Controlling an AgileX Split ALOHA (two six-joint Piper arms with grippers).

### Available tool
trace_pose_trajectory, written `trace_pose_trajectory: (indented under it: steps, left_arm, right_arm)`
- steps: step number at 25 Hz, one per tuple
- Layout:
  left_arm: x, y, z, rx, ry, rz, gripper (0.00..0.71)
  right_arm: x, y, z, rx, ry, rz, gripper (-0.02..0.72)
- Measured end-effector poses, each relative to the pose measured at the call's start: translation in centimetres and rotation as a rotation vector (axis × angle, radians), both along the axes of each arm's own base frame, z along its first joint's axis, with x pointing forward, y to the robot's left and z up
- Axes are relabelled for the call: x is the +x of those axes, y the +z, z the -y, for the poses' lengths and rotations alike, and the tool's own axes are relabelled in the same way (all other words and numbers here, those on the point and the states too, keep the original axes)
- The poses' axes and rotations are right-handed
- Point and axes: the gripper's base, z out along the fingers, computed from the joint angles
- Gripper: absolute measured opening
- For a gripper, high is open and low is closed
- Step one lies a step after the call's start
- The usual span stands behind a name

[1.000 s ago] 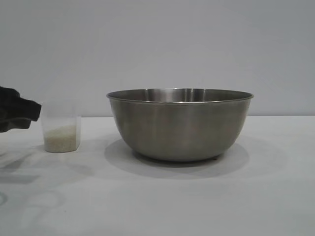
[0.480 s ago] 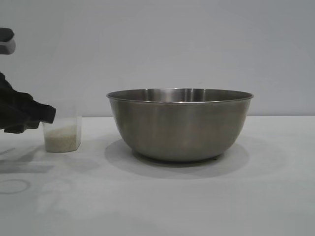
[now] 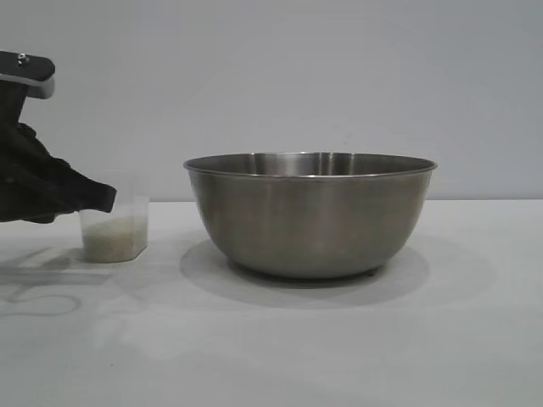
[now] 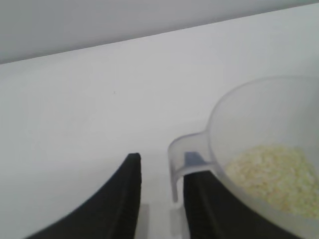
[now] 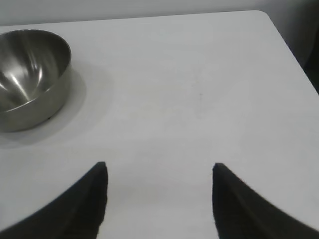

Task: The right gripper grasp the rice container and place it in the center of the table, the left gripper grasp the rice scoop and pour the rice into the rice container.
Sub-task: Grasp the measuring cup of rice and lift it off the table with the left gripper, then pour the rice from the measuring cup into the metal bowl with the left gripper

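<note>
surface (image 3: 475, 339): plain white, with the task's things standing on its left and middle as the exterior view shows it.
rice container (image 3: 310, 214): wide steel bowl, upright and already near the centre, well apart from the right gripper.
right gripper (image 5: 158, 199): parked over bare surface, fingers spread wide and holding nothing (its part looks finished).
left gripper (image 4: 162, 199): at the far left, reaching in nearly level; its fingers stand narrow on either side of the scoop's loop handle, though a small gap shows between them, so I judge the grip only just made.
rice scoop (image 3: 114, 229): translucent cup standing upright, left of the container and clear of it.
rice (image 4: 271, 174): low heap in the cup's bottom.
doing it well: confirm the handle is pinched firmly before lifting, raise the cup level above the rim, then tip slowly over the container's middle (a loose handle could swivel and spill early).
</note>
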Motion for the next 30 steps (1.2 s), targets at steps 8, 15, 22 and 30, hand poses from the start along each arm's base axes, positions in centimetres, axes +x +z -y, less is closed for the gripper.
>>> trace_pose_trajectory:
  steps: [8, 15, 22, 30]
  left_arm:
    - [0.3, 0.2, 0.1, 0.013, -0.086, 0.013, 0.000]
    - [0.6, 3.1, 0.2, -0.010, -0.084, 0.091, 0.000]
    - [1.7, 7.5, 1.1, 0.017, -0.159, 0.253, 0.000]
    - [3.6, 10.9, 3.8, 0.119, -0.392, 0.436, 0.000]
  right_arm:
    - [0.0, 0.0, 0.0, 0.000, 0.000, 0.000, 0.387]
    - [0.0, 0.0, 0.0, 0.000, 0.000, 0.000, 0.387]
    - [0.0, 0.0, 0.0, 0.000, 0.000, 0.000, 0.387]
    - [0.0, 0.0, 0.0, 0.000, 0.000, 0.000, 0.387]
